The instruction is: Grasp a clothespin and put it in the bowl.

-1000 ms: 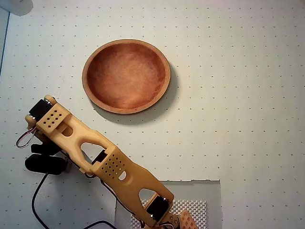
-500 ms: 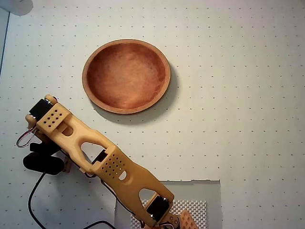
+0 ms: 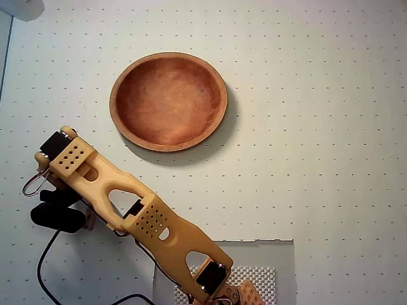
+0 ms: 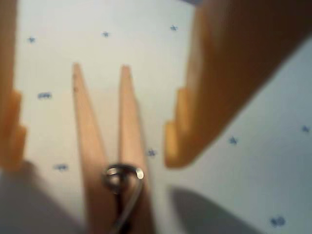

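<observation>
A: Starting at the left of the wrist view: one orange finger (image 4: 12, 129) at the edge, then the clothespin (image 4: 109, 146) flat on the dotted tabletop (image 4: 263, 161), two prongs pointing up the frame, metal coil low between them. Right of that, the other finger (image 4: 195, 117), broad and stepped.

B: So tool (image 4: 92, 146) spread wide, straddling the pin, touching neither prong?

A: Looks that way. Clear gaps on both sides, more on the left than the right. Holding nothing.

B: And from above?

A: Left to right again: arm (image 3: 133, 216) slanting from lower centre up toward the left edge, tool end buried under it, pin hidden from that camera. Further right and higher, the bowl (image 3: 168, 101), empty, well apart from the arm's tip.

B: Step in hand, then?

A: Grasp, judged from the straddle. Lined up but not yet closed.

B: Next move?

A: Probably a squeeze across both prongs, above the coil where the wood is thick. Maybe a small shift right first to centre the pin, otherwise some risk of the right finger nudging it sideways. After that, lift clear of the tabletop and swing up and right over the bowl's rim before letting go.
</observation>
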You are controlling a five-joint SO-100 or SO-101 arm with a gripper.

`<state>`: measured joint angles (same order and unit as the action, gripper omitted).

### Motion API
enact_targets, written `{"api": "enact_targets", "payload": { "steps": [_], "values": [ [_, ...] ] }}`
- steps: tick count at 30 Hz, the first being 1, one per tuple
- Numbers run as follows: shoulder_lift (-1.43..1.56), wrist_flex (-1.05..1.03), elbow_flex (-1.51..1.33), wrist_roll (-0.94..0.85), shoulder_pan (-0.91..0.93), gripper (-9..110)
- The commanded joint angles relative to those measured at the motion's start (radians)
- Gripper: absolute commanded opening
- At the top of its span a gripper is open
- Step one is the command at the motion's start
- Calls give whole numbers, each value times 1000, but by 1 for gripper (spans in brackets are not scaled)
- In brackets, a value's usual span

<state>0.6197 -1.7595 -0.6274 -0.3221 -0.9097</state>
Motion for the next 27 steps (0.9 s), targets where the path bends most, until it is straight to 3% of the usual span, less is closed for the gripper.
{"api": "enact_targets", "payload": {
  "steps": [1, 10, 19, 27],
  "values": [
    [-69, -29, -14, 26, 0, 19],
    [-71, -29, -18, 32, -43, 17],
    [-71, -29, -18, 32, -44, -4],
    [-71, -29, -18, 32, -44, -2]
  ]
}}
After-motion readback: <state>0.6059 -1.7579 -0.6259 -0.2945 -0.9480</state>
